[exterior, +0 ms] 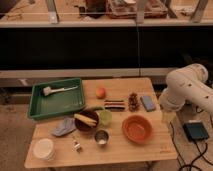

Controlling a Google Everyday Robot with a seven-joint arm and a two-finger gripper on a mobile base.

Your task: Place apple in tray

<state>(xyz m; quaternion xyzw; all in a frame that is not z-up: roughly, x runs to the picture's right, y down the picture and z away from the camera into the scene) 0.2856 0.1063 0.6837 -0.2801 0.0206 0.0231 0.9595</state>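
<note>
The apple [101,92] is a small orange-red fruit lying on the wooden table [155,147], just right of the tray. The green rectangular tray [40,107] sits at the table's back left corner and holds a white brush [60,90]. My white arm [186,87] hangs over the table's right edge. My gripper [167,117] points down beside the right edge, far right of the apple and apart from it.
Near the middle are a dark bowl with a banana [86,120], a green cup [105,117], a metal cup [101,137], a dark bar [115,104] and a pine cone [133,101]. Also there: a blue sponge [148,103], an orange bowl [137,128], a blue cloth [63,127] and a white bowl [44,148].
</note>
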